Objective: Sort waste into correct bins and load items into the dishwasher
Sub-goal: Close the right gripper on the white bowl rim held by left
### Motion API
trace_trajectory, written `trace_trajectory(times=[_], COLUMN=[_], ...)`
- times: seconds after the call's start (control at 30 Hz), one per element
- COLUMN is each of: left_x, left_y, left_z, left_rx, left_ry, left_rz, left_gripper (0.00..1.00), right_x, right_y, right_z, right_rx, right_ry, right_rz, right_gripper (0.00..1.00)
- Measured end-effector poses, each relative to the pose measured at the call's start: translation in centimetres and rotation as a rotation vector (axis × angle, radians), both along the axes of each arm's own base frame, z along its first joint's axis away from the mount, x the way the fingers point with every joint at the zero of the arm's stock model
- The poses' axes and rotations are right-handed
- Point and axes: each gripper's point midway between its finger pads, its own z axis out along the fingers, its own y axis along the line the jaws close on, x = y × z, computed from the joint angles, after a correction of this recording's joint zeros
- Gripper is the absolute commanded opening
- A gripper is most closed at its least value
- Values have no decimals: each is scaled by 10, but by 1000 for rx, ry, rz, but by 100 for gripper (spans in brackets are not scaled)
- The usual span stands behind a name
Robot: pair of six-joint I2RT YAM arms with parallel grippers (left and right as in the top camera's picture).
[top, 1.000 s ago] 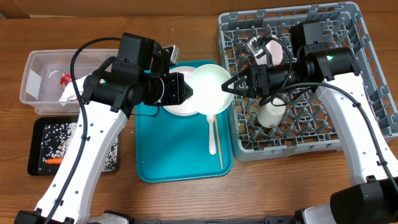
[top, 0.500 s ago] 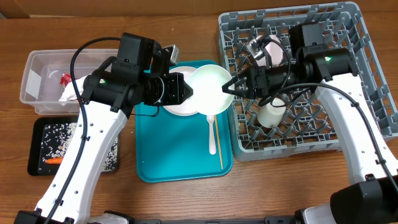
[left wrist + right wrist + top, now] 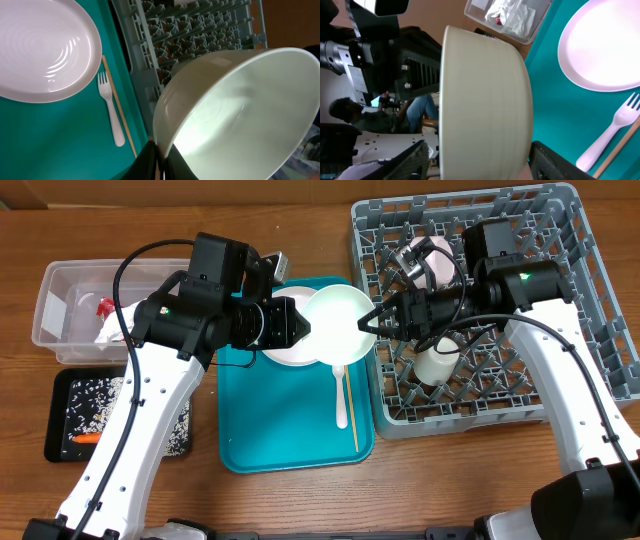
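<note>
left gripper (image 3: pixel 303 326) pinches the bowl (image 3: pixel 338 323) by its rim above the tray (image 3: pixel 285 420); right gripper (image 3: pixel 369 320) straddles it, jaws apart.

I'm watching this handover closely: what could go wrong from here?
1. The left gripper pinches only the rim of the bowl. If it lets go before the right gripper clamps, the bowl could drop onto the plate and fork below.
2. The right gripper's jaws straddle the bowl's curved wall, so the grip might slip.
</note>
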Motion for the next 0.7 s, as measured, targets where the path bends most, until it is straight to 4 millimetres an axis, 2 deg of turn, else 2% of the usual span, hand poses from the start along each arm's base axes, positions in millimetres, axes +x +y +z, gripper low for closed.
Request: trace_trajectory(times=[0.13, 0.37, 0.63, 0.7], left_x=[0, 0, 1, 1], left_y=[1, 3, 3, 3], left_z=[-1, -2, -3, -3], left_rx=[9, 18, 20, 21], left_ry=[4, 3, 2, 2], left_rz=[4, 11, 12, 12], left_gripper=[10, 10, 11, 15], right_x=[0, 0, 2, 2], right_y=[0, 0, -1, -2], right_z=[0, 0, -3, -3], right_rx=[0, -3, -20, -22], right_ry=[-1, -2, -4, -5], right_rz=[0, -1, -8, -9], right_gripper=[61, 49, 47, 44])
